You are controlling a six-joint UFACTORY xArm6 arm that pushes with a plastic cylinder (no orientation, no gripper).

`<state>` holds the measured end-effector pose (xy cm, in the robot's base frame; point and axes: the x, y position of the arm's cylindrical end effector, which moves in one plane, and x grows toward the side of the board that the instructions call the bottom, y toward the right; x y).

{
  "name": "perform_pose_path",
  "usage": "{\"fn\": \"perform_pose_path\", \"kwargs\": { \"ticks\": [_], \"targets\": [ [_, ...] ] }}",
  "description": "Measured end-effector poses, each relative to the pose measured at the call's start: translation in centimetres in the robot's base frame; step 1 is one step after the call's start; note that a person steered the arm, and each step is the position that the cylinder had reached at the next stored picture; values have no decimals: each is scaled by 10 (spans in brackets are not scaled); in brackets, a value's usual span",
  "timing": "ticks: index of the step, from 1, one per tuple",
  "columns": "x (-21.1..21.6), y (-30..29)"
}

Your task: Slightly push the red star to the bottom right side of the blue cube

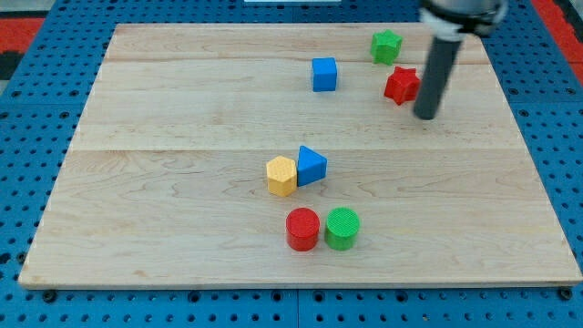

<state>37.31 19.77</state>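
Observation:
The red star [400, 86] lies near the view's top right, to the right of the blue cube [323, 74] and slightly lower. My tip [424, 117] stands just right of the red star and a little below it, close to its right edge. I cannot tell whether it touches the star. The rod rises from the tip toward the view's top.
A green star [385, 46] lies above the red star. A yellow hexagon block [281, 176] and a blue triangular block [311, 165] touch near the middle. A red cylinder [302, 229] and a green cylinder [342, 228] sit side by side below them. The wooden board [137, 228] lies on a blue pegboard.

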Motion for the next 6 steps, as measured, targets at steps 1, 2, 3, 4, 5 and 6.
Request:
{"fn": "perform_pose_path", "kwargs": {
  "ticks": [1, 2, 3, 4, 5, 6],
  "targets": [
    [-47, 10],
    [-51, -30],
    [-37, -35],
    [-1, -5],
    [134, 12],
    [218, -34]
  ]
}}
